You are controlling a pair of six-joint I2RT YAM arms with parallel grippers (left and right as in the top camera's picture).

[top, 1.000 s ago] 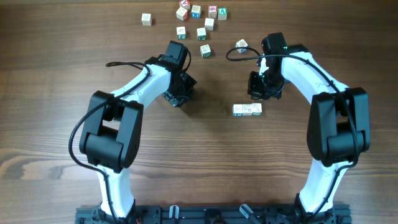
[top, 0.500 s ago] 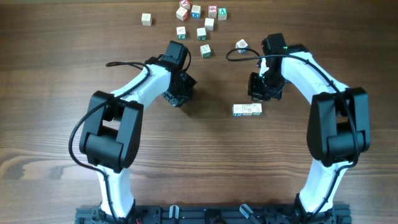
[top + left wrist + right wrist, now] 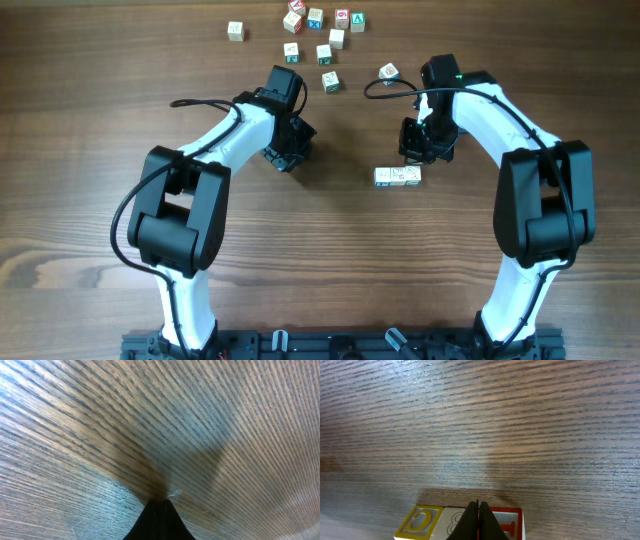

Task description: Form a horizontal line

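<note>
The horizontal line (image 3: 397,176) is a short row of three pale letter cubes touching edge to edge, just right of the table's middle. In the right wrist view it (image 3: 427,520) lies at the bottom edge, with a yellow C face, a middle face with an outlined figure and a red-framed face. My right gripper (image 3: 421,146) hovers just behind the row, shut and empty; its closed fingertips (image 3: 478,521) sit over the row's middle. My left gripper (image 3: 287,155) is shut and empty over bare wood (image 3: 160,505), well left of the row.
Several loose letter cubes (image 3: 324,53) lie scattered at the table's far edge, one alone at the far left (image 3: 235,31) and one (image 3: 389,72) near the right arm's wrist. A black cable (image 3: 205,103) arcs off the left arm.
</note>
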